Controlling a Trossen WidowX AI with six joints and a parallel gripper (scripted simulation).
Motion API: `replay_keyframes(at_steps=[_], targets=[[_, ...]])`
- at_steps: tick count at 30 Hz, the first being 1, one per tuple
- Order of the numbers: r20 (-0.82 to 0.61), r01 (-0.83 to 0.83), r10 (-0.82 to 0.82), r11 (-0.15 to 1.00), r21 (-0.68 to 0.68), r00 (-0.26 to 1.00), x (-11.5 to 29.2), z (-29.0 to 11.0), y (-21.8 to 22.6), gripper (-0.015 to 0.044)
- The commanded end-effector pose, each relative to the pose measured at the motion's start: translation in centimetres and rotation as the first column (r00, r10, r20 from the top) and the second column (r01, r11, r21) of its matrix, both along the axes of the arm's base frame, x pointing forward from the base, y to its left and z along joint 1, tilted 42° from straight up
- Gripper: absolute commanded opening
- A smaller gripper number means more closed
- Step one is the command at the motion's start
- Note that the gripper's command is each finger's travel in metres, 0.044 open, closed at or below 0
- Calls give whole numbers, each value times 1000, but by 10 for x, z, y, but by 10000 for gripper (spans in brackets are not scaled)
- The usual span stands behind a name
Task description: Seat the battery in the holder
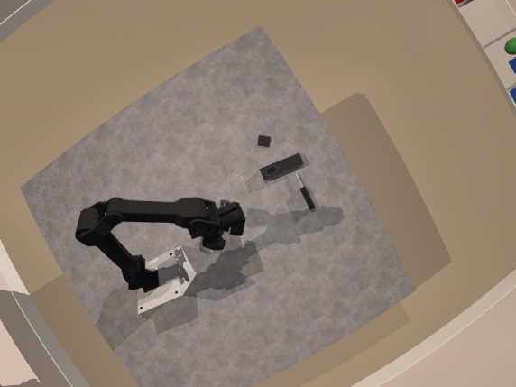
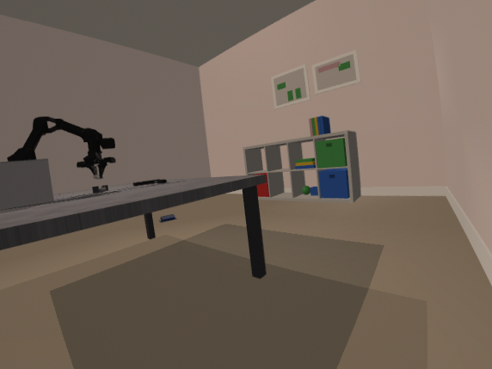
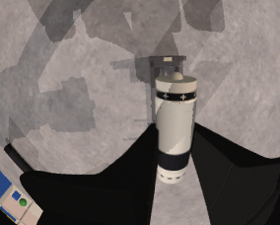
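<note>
You are holding the battery (image 3: 175, 128) in the middle of the wrist frame: a pale cylinder with dark bands, its capped end pointing toward the top of the frame. The gripper (image 3: 175, 176) is standing only narrowly apart and is clamping the battery by its lower part, one black finger (image 3: 116, 182) on each side. Just past the battery's upper tip, the holder (image 3: 161, 65) is peeking out as a small dark bracket lying on the grey table (image 1: 180, 123); the battery is covering most of it, so you probably cannot judge from here what, if anything, is sitting in its slot.

In the top frame, the arm (image 1: 149, 210) is reaching from lower left toward centre, its base plate (image 1: 146, 305) lying pale at the lower left of the table, and the wrist is hiding both battery and holder. Toward the upper right of centre, a small dark square (image 1: 264, 141), a flat dark remote-like bar (image 1: 281, 167) and a slim black-and-silver tool (image 1: 305, 193) are lying near one another.

In the exterior frame, the gripper is hanging above the table at the left. At centre right, a shelf unit (image 2: 353, 164) is holding a green bin (image 2: 330, 153), a blue bin (image 2: 334, 183), a red bin (image 2: 262, 186), stacked books (image 2: 304, 162) and a green ball (image 2: 305, 190).
</note>
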State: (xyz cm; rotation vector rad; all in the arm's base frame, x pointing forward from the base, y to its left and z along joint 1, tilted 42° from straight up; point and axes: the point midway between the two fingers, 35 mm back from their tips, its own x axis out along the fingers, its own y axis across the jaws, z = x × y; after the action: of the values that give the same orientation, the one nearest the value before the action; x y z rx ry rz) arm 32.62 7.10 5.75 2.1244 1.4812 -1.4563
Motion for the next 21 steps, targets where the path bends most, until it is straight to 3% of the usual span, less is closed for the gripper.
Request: replay_keyframes(at_steps=[1,7,21], targets=[[-45,-33,31,998,-61,999,-2,-11,8,73],[-106,-103,86,981,-167,991,-4,-28,20,73],[-146,-133,105,970,-203,984,-2,-30,24,73]])
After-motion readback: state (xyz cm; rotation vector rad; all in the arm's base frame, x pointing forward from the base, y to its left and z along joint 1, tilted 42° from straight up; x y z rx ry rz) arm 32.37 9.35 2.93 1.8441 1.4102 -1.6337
